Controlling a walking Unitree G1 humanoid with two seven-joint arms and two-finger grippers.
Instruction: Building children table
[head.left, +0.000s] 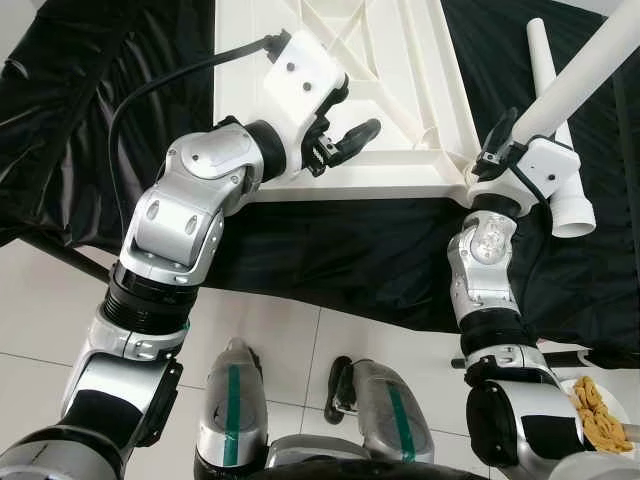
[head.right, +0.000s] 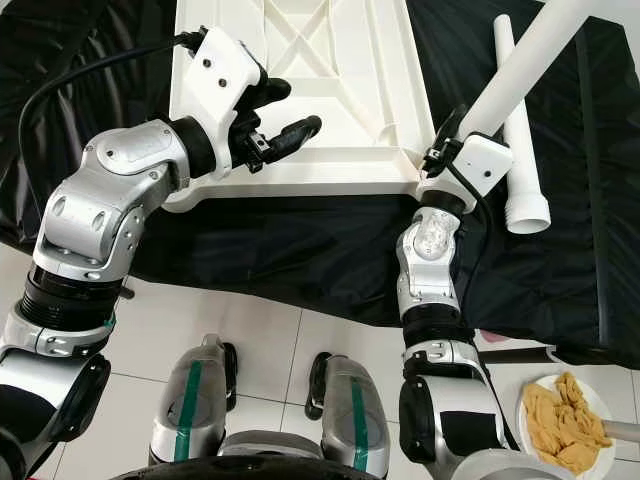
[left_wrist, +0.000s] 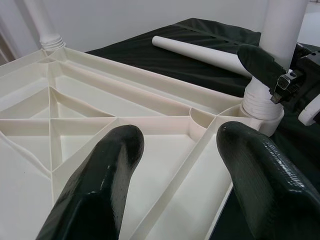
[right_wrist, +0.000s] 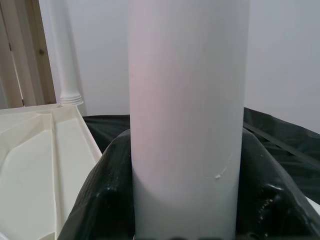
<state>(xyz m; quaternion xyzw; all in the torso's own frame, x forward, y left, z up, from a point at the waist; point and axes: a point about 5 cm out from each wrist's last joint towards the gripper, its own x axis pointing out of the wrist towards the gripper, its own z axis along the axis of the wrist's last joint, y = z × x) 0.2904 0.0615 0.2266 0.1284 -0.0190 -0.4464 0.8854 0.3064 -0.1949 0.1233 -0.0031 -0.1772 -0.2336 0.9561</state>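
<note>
left gripper (head.left: 345, 125) hovers fingers apart over the near edge of the upturned tabletop (head.left: 400, 90), holding nothing. tabletop lies ribs-up on the black cloth (head.left: 330, 255). one leg stands in a far corner socket (left_wrist: 47, 30). right gripper (head.right: 452, 125) is clamped on a white leg (head.right: 525, 60) seated at the near right corner socket. spare leg (head.right: 520, 130) lies just right. looks about half built; open room left of the tabletop, tight on the right.
</note>
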